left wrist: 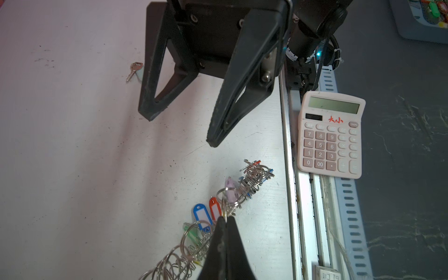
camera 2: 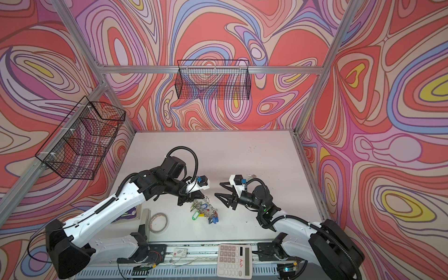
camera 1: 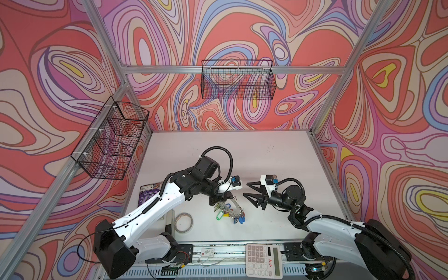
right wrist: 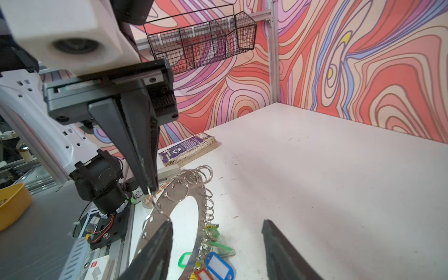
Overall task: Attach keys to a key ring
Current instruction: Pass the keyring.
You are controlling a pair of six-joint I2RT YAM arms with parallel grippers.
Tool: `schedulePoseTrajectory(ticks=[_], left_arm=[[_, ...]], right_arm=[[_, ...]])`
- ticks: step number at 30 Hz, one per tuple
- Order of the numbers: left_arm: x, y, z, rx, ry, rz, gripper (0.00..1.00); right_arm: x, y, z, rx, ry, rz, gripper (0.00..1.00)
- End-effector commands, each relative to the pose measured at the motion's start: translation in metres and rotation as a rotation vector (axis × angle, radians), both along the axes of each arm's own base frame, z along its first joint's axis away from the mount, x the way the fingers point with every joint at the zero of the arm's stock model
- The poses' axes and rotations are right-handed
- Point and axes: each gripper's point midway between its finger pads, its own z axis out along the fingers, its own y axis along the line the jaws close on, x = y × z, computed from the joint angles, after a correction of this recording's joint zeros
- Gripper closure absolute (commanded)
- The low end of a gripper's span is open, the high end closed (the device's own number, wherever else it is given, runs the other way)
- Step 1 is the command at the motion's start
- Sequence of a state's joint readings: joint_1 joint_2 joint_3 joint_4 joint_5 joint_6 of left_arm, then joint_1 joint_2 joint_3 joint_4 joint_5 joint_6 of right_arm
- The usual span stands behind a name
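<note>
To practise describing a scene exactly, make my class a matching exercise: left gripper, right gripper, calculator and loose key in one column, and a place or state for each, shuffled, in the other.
Things
1. left gripper
2. right gripper
3. calculator
4. loose key

Place or state
a. on the rail
b. open, empty
c. alone on the table
d. shut on the key ring

Pairs: 1-d, 2-b, 3-a, 4-c

A robot test cell in a lab. Silver aluminium frame beams carry walls printed with red, pink and purple swirls. These enclose a white tabletop beneath the right gripper's black fingers. Black wire-mesh baskets hang above and beyond them. Two white-and-black robot arms mount on a grey slotted metal rail at the table's near edge.
</note>
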State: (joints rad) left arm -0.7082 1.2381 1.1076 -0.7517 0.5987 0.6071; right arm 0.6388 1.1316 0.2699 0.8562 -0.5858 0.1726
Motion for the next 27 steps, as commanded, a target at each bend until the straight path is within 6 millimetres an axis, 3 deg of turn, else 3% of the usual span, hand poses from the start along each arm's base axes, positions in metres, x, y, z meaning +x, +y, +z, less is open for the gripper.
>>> schedulePoseTrajectory(ticks=[1,7,27], left_arm=[[-0.003,-0.006,0.018,-0.034,-0.030,-0.061,1.00],[-0.002,-0.008,0.019,-0.032,-0.032,-0.076,1.00],[0.002,-0.015,0.012,-0.020,0.008,-0.092,1.00]], right_arm=[[-0.011,0.016,0.000,-0.025,0.002,0.109,0.40],[-0.017,0.029,-0.001,-0.031,0.019,0.187,0.44],[-0.020,0.031,0.006,0.001,0.015,0.214,0.69]])
